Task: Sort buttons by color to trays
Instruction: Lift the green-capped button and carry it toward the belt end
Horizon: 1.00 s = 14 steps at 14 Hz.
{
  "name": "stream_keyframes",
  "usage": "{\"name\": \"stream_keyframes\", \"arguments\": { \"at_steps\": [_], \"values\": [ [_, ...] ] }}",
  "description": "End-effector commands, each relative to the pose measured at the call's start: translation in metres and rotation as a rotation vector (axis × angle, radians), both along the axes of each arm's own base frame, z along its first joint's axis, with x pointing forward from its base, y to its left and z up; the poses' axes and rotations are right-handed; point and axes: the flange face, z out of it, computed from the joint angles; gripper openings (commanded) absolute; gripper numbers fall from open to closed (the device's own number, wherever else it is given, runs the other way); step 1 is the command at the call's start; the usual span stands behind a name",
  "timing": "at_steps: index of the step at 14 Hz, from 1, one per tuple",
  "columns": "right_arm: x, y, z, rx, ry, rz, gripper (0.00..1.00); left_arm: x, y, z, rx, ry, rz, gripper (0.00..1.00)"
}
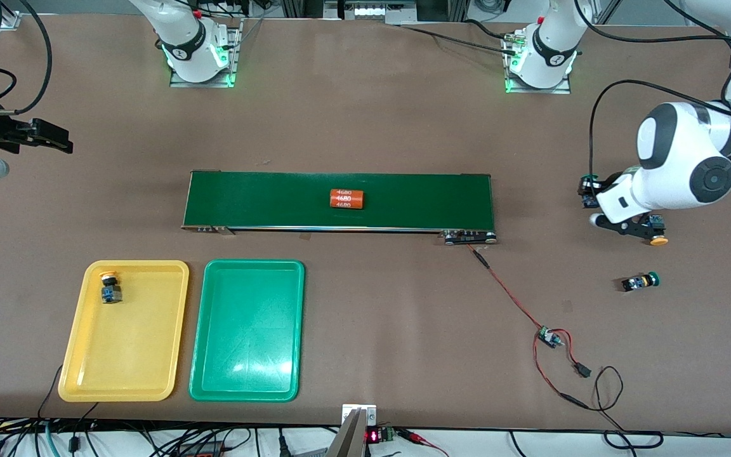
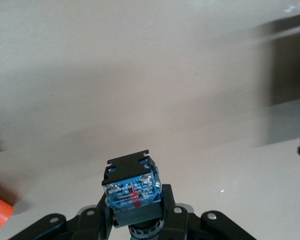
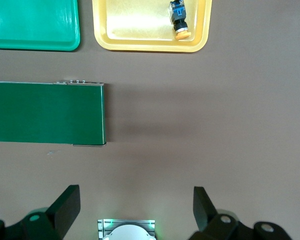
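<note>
Right gripper (image 1: 54,141) hangs wide open and empty, waiting at its end of the table; left gripper (image 1: 648,230) is clamped on a green-capped button (image 1: 658,240).

Across the table sit the yellow tray (image 1: 172,330) holding one yellow button (image 1: 110,287), the bare green tray (image 1: 292,330), the belt (image 1: 264,200) with an orange cylinder (image 1: 346,199), and a green button (image 1: 641,281) lying just below the left gripper. Carrying this one well likely means keeping the squeeze firm and releasing low over the green tray, so it doesn't roll.
</note>
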Motion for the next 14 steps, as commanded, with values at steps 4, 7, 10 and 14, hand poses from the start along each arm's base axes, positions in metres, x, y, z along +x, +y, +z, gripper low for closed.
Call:
{"name": "stream_keyframes", "arguments": {
  "at_steps": [4,7,10,14],
  "values": [
    [-0.007,-0.002,0.006,0.012,0.002,-0.019,1.00,0.021,-0.088,0.023,-0.140,-0.023,0.027,0.00],
    [-0.006,-0.002,0.006,0.011,0.001,-0.019,1.00,0.025,-0.144,0.021,-0.110,-0.021,0.048,0.00],
    [-0.007,-0.003,0.005,0.012,0.004,-0.021,1.00,0.024,-0.173,0.012,-0.091,-0.006,0.065,0.00],
    [-0.007,-0.006,0.005,0.012,0.004,-0.027,1.00,0.026,-0.205,-0.008,-0.090,0.021,0.068,0.00]
  ]
}}
